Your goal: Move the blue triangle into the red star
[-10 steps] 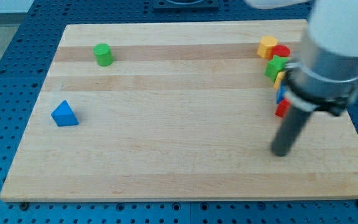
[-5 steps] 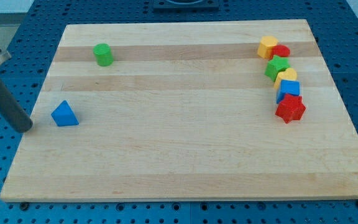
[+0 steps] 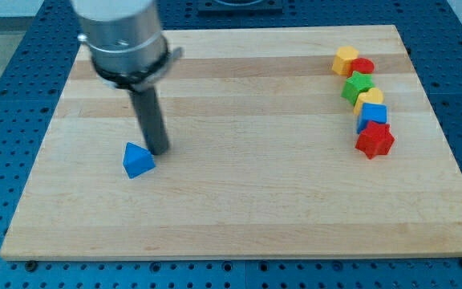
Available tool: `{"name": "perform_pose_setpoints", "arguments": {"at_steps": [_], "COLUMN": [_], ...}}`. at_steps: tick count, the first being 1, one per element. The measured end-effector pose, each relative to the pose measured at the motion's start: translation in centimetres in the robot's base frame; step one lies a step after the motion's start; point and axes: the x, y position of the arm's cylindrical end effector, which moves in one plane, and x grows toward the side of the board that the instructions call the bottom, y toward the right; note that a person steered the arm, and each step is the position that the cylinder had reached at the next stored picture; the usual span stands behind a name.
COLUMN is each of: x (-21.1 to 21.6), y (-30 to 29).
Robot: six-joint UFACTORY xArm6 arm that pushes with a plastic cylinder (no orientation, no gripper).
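The blue triangle (image 3: pixel 138 160) lies on the wooden board (image 3: pixel 239 209) left of centre, toward the view's bottom. My tip (image 3: pixel 159 150) stands just to its upper right, very close to it or touching it. The red star (image 3: pixel 374 140) sits far off at the view's right, at the bottom end of a column of blocks. The arm's grey body hides the board's upper left, so the green block seen earlier does not show.
Above the red star stand a blue cube (image 3: pixel 372 115), a yellow block (image 3: pixel 369 99), a green star (image 3: pixel 358 85), a red cylinder (image 3: pixel 363 67) and a yellow hexagon (image 3: pixel 345 59).
My tip swept from the board's right to beyond its left edge, then came in toward the centre. The blue triangle has slid right and slightly down. The arm now hides the green block.
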Motion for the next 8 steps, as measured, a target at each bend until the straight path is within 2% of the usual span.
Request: {"name": "perform_pose_setpoints", "arguments": {"at_steps": [1, 2, 4, 5, 6, 7, 8], "x": [-0.2, 2.8, 3.5, 4.0, 4.1, 4.6, 7.9], "y": [-7.0, -8.0, 12.6, 20.9, 22.3, 19.3, 18.3]}}
